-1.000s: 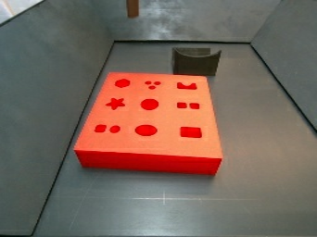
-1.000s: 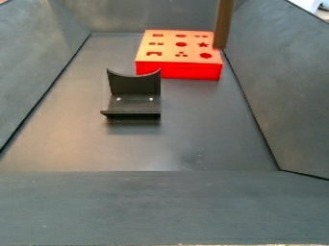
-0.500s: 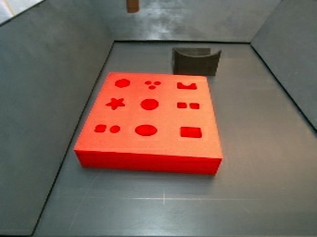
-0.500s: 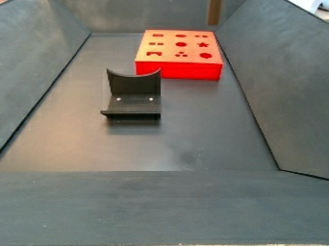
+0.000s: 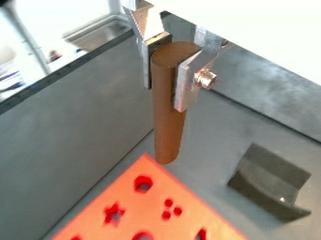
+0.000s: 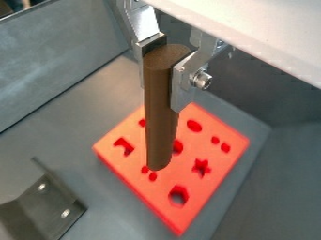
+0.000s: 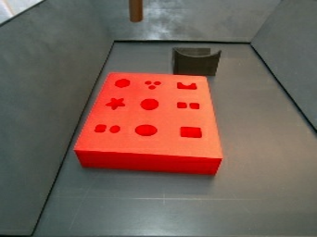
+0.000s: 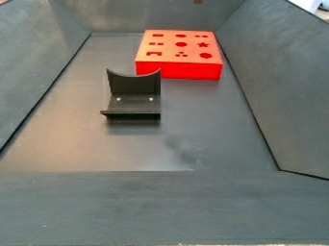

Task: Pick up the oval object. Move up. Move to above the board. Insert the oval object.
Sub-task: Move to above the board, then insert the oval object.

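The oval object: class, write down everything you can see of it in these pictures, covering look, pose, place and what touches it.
The oval object is a long, slender, dark-brown peg with smooth rounded sides and a matte look. It hangs upright, its upper end clamped between the silver fingers of the gripper, which sits high above the floor. Both wrist views show its lower end free in the air above the board, touching nothing. In a side view only its tip shows at the picture's upper edge.

Gripper (image 5: pixel 172 67) raised high, pointing downward, jaws clamped on the oval object (image 5: pixel 168 108)
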